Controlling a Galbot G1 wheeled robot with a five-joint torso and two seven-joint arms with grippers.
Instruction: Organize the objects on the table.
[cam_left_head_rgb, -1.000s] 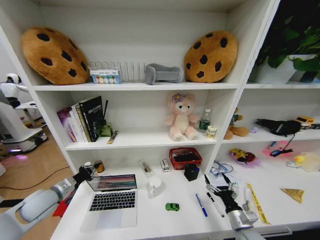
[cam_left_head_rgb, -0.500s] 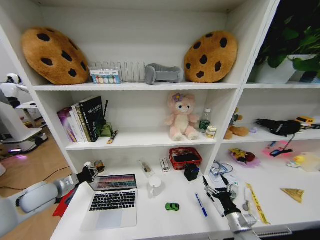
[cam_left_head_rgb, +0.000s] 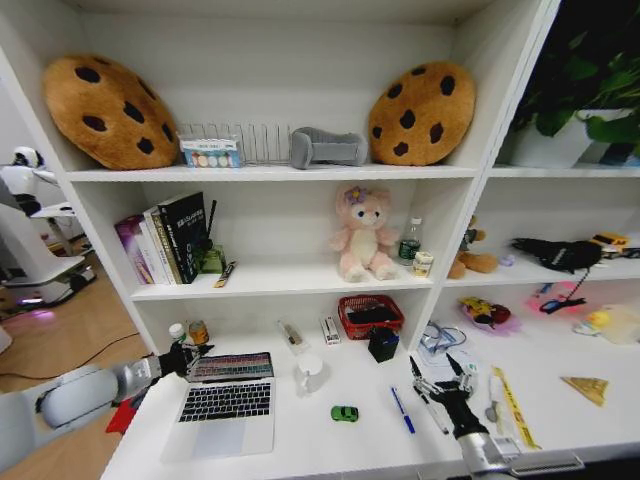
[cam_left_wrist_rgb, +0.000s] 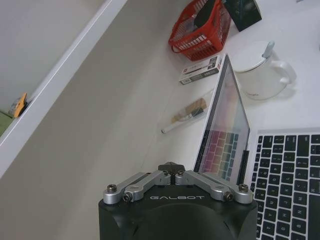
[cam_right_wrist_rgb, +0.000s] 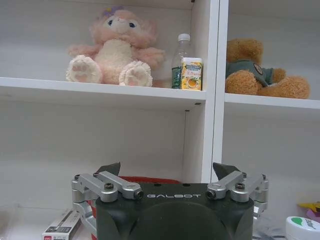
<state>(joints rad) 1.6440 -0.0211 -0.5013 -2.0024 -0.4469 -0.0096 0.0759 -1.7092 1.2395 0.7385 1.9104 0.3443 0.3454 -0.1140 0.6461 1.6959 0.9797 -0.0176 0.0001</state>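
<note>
**Left gripper dropped to the laptop lid's edge**

Head view: within the last second the left gripper (cam_left_head_rgb: 192, 360) had sunk from above the lid's left corner to level with the silver laptop (cam_left_head_rgb: 225, 400) screen's left edge, at the desk (cam_left_head_rgb: 300, 440) front-left. The right gripper (cam_left_head_rgb: 440, 382) stayed spread over the black pen (cam_left_head_rgb: 432, 410), beside the blue pen (cam_left_head_rgb: 402, 410).

Left wrist view: its fingers (cam_left_wrist_rgb: 171, 167) were pressed together, holding nothing, just beside the lid; closing the laptop looked likely.

Right wrist view: fingers (cam_right_wrist_rgb: 111, 169) wide apart, empty.
</note>
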